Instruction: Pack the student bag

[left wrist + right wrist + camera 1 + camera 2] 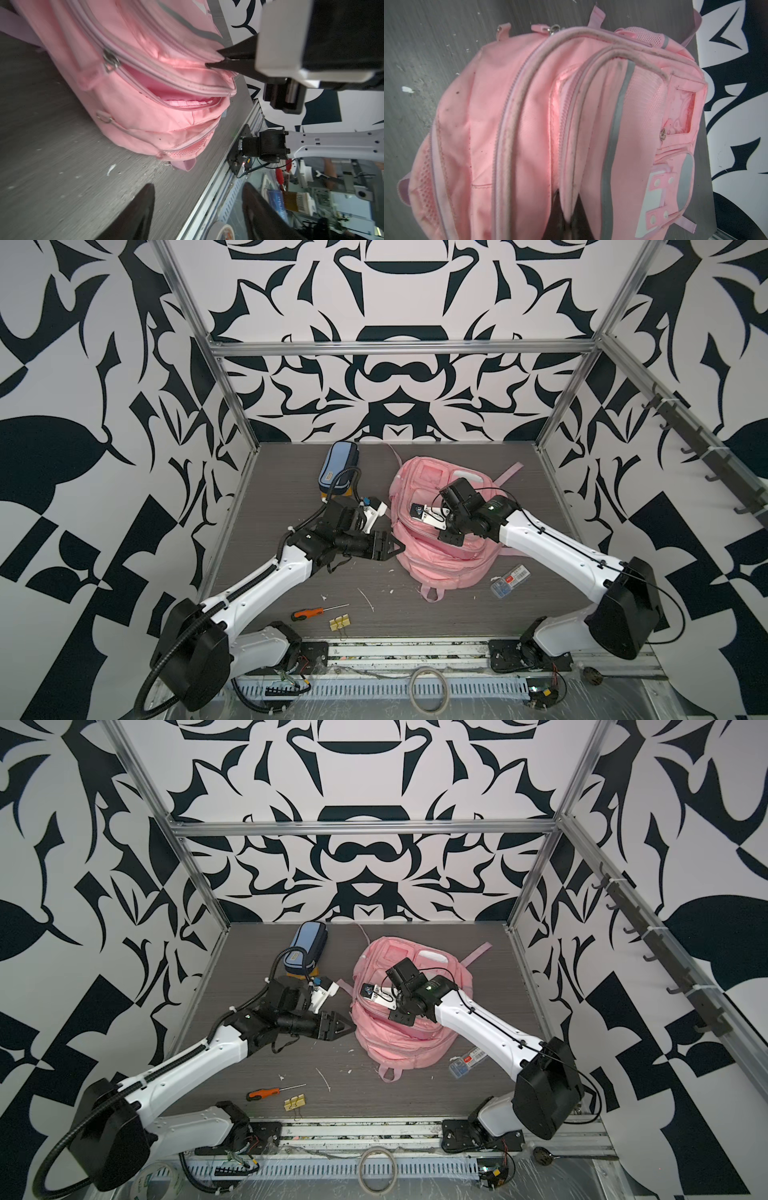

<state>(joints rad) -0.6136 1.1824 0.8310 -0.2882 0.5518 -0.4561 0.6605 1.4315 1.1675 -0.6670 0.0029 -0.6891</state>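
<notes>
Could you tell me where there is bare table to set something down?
The widest bare table lies along the near edge, between the binder clips and the clear box, in front of the student bag. A smaller patch sits at the far right corner behind the bag. It is crowded between the blue pencil case, the left gripper and the bag.

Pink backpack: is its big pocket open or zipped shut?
Open. In the left wrist view a zip mouth on the pink backpack gapes, lining showing inside; the right gripper pinches its flap.
</notes>
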